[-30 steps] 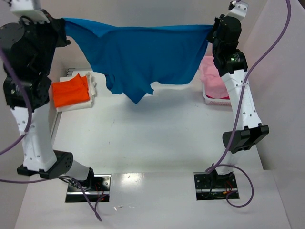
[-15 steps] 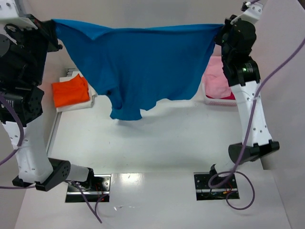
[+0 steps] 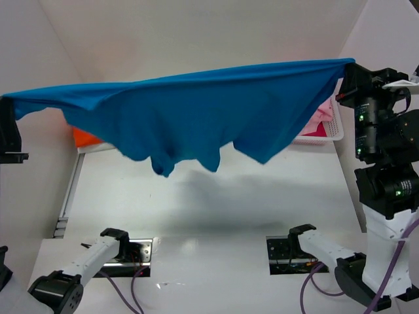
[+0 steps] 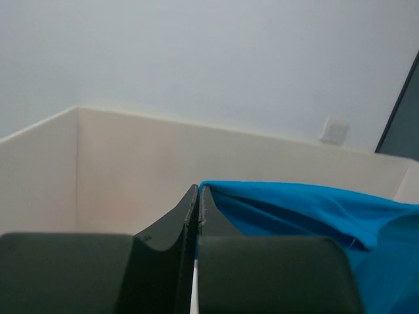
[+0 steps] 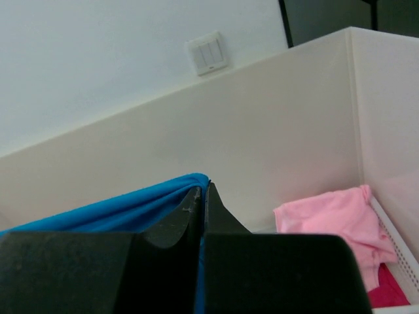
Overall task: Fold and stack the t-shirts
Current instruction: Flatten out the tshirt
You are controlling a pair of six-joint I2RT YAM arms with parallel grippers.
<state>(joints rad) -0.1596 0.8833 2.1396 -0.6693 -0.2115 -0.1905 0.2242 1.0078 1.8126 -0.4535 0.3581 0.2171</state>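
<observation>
The large bright blue t-shirt (image 3: 196,111) hangs stretched wide in the air between my two grippers, well above the table. My left gripper (image 3: 9,110) is shut on its left corner at the far left; the blue cloth shows beside the jaws in the left wrist view (image 4: 294,206). My right gripper (image 3: 347,73) is shut on its right corner, as the blue cloth in the right wrist view (image 5: 131,206) shows. The orange t-shirt (image 3: 84,138) peeks out under the blue one at the left. The pale pink t-shirt (image 3: 319,121) lies in the basket, also in the right wrist view (image 5: 334,222).
A white plastic basket (image 3: 330,131) stands at the back right by the wall. White enclosure walls (image 3: 196,39) rise at the back and both sides. The arm bases (image 3: 121,252) and cables lie along the near edge.
</observation>
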